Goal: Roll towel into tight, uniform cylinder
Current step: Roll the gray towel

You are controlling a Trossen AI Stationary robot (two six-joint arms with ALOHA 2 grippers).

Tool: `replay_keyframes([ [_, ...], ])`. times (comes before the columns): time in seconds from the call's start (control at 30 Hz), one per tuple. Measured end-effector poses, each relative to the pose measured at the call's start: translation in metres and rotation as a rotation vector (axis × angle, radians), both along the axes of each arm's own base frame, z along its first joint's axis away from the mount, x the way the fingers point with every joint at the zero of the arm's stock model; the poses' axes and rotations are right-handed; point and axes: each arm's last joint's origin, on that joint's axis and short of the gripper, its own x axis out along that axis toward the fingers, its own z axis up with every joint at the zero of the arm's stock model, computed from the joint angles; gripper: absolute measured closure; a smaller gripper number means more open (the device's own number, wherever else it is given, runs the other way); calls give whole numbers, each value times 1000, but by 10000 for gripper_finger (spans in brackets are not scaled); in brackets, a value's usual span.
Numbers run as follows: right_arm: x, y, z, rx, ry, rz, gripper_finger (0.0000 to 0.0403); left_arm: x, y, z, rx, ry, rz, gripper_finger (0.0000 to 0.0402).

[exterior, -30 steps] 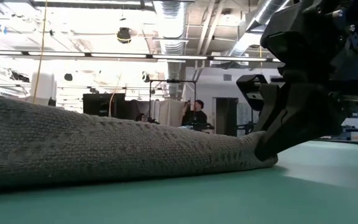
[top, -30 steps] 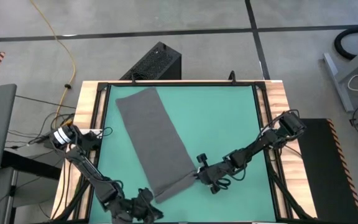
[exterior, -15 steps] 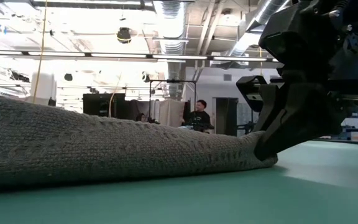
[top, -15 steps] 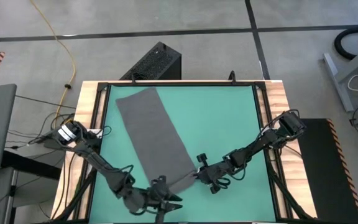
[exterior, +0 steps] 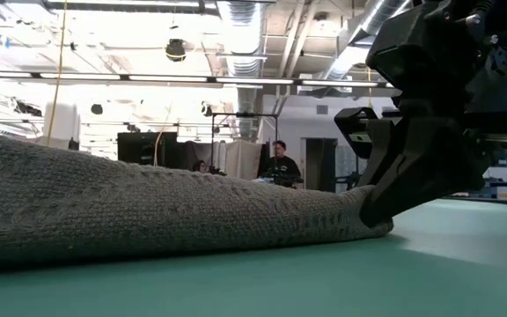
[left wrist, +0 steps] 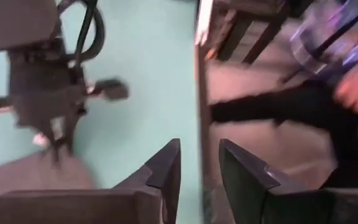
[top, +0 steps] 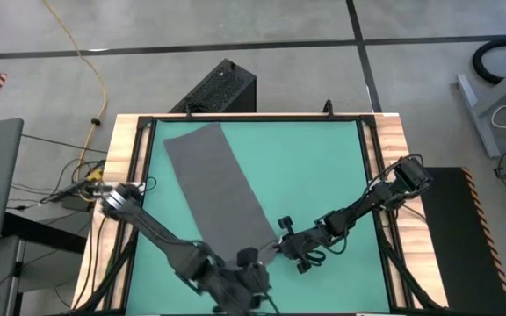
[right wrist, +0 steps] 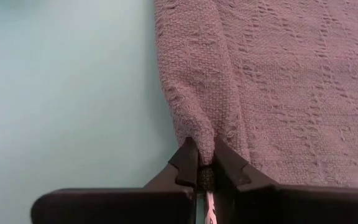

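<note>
The towel lies flat, slanting from upper left toward bottom centre of the table, only a first narrow roll begun at the near end. The right gripper is pinched on its lower corner; the left gripper, fingers slightly apart, hangs by the bottom edge. Most rolling remains.

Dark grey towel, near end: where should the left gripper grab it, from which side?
The free near corner of the dark grey cloth towel, opposite the corner the right gripper pinches. Likely come in low from the near table edge: the near end is turned over, its raised strip offers a lip. The left gripper, open, is still moving, high above the table.
</note>
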Motion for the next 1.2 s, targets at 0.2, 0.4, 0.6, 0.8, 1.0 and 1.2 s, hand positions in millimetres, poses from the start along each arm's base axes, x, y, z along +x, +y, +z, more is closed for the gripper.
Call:
replay_keyframes([
  [0.2, 0, 0, 0, -2, 1, 1, 365, 8, -13, -28, 89, 275, 89, 319],
  [0.4, 0, 0, 0, -3, -4, 3, 365, -8, -22, -68, 87, 429, 174, 310],
  [0.6, 0, 0, 0, -9, -3, 7, 365, -12, -25, -81, 95, 451, 193, 279],
  [0.8, 0, 0, 0, -10, -4, 6, 365, -23, -32, -101, 92, 495, 230, 251],
  [1.0, 0, 0, 0, -11, -5, 6, 364, -32, -40, -133, 81, 513, 250, 248],
  [1.2, 0, 0, 0, -11, -4, 6, 364, -36, -36, -144, 117, 525, 276, 248],
])
